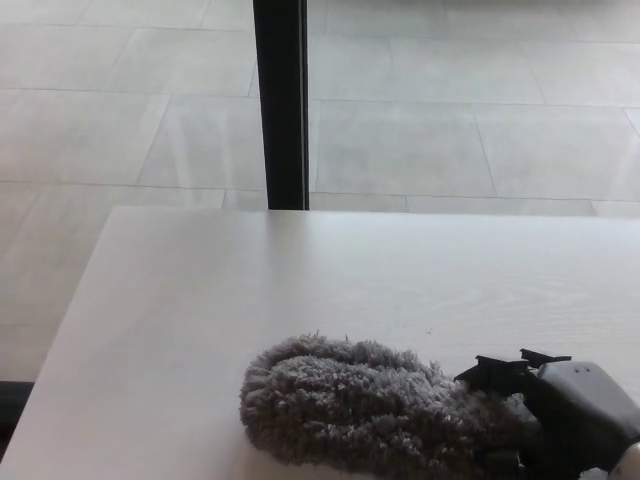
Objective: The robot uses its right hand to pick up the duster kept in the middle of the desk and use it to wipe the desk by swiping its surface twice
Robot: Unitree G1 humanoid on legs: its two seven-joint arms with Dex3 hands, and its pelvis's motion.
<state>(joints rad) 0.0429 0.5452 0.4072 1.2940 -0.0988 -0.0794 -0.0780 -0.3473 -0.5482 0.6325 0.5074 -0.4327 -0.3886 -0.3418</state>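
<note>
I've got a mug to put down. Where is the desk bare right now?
The desk is bare across its far half, from the duster to the far edge by the black post, and along its left side. The near right corner is crowded: the right hand grips the duster there.

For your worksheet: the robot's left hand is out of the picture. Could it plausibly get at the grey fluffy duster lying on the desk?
Probably yes. The duster lies near the desk's front edge, its left end bare and unobstructed. The right hand is at its right end only.
</note>
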